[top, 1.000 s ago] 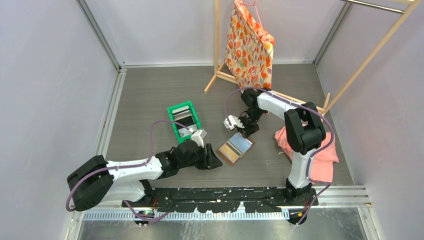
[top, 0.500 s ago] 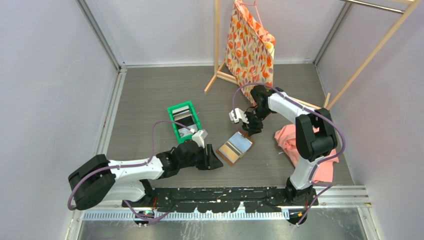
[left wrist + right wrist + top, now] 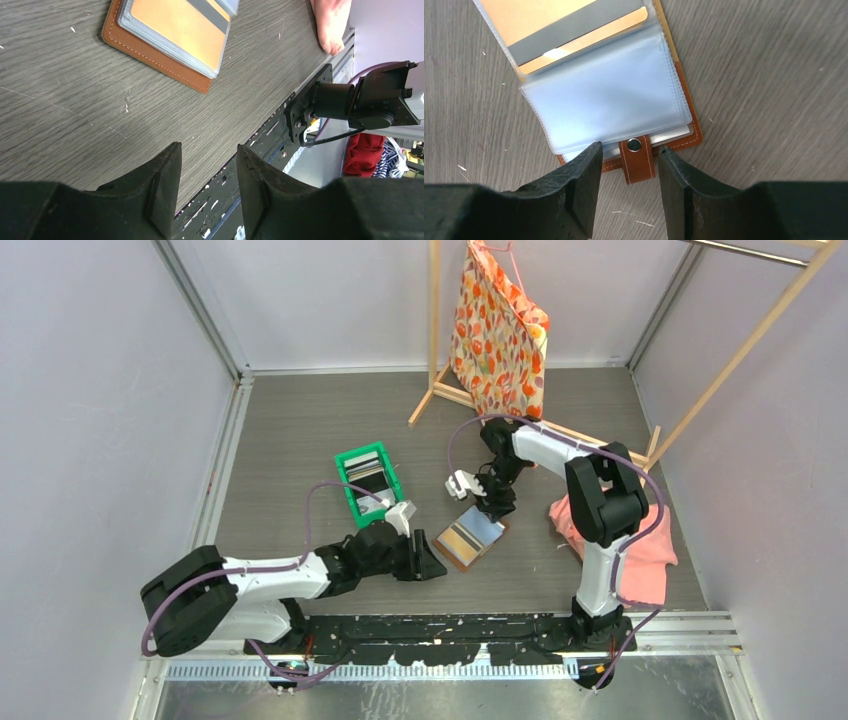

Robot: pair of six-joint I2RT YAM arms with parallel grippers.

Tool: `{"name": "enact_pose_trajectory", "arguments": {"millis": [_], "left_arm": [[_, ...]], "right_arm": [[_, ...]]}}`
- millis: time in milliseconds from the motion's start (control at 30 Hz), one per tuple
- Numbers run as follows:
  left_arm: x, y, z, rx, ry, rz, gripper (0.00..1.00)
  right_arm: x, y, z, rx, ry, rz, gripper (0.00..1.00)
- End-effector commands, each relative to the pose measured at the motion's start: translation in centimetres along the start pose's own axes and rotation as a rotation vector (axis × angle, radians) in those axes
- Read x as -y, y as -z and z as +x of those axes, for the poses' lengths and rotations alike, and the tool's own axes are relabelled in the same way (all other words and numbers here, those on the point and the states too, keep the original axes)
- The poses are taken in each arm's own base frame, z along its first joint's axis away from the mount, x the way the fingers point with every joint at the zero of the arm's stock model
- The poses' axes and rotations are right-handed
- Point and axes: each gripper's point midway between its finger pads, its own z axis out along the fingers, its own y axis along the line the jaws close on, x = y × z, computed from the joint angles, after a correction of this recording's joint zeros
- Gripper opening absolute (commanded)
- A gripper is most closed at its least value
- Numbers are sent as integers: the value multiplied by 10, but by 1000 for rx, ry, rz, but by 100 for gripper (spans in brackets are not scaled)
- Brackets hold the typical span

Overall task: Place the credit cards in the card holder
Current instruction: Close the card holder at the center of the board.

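Observation:
The brown card holder [image 3: 470,537] lies open on the table, its clear sleeves up. A gold credit card [image 3: 549,17] with a grey stripe sits inside a sleeve, also seen in the left wrist view as the gold card [image 3: 177,25]. More credit cards [image 3: 367,477] stand in the green bin [image 3: 349,498]. My right gripper [image 3: 629,146] is open just above the holder's far edge, its fingers on either side of the snap tab [image 3: 638,161]. My left gripper [image 3: 207,147] is open and empty, low over the table just left of the holder [image 3: 150,52].
A pink cloth [image 3: 612,540] lies right of the holder beside the right arm. A wooden rack [image 3: 434,330] with a floral bag [image 3: 498,330] stands at the back. The black mounting rail [image 3: 450,630] runs along the near edge.
My right gripper has opened. The right arm swung back and to the right, then returned over the holder's far edge. The left arm has not moved.

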Motion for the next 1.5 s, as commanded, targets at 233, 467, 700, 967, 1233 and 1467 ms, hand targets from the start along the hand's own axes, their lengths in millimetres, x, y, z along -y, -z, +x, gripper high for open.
{"name": "enact_pose_trajectory", "arguments": {"millis": [233, 467, 700, 967, 1233, 1467], "left_arm": [[9, -3, -3, 9, 6, 47, 46], [9, -4, -2, 3, 9, 51, 46], [10, -6, 0, -7, 20, 58, 46], [2, -7, 1, 6, 82, 15, 48], [-14, 13, -4, 74, 110, -55, 62], [-17, 13, -7, 99, 108, -85, 71]], "right_arm": [[5, -10, 22, -121, 18, -35, 32], [10, 2, 10, -74, -23, 43, 15], [5, 34, -13, 96, -102, 115, 4], [-32, 37, -35, 212, -105, 66, 1], [-55, 37, -41, 237, -136, 64, 1], [-69, 34, -45, 265, -170, 32, 1]]}}
